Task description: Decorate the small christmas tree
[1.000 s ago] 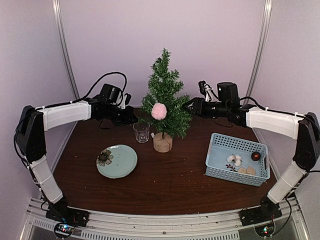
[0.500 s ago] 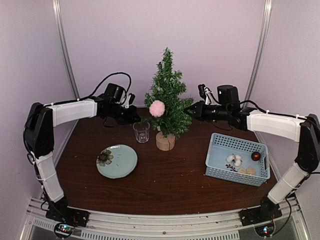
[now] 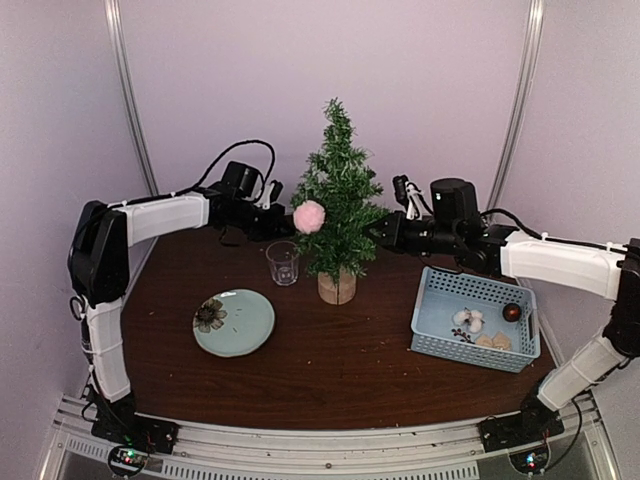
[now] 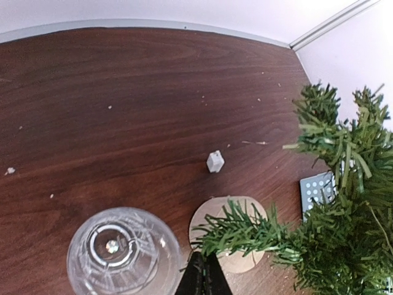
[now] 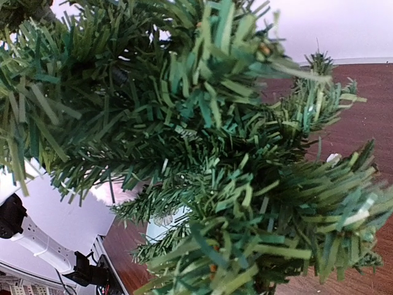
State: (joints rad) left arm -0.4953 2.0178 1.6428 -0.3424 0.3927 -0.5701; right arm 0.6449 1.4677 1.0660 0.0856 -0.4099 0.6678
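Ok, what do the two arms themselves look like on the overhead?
They match: the left arm and right arm have white shell links between black joint housings. A black cable loops above the left wrist; another runs along the right arm. The left gripper has slim black fingers tapering to points. No markings are legible.

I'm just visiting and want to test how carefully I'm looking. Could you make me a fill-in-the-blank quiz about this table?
1. The fluffy ball on the small christmas tree is ___ in colour.
2. The basket holding the spare ornaments is ___ in colour.
3. The tree's round base is made of ___.

Missing words: pink; blue; wood.
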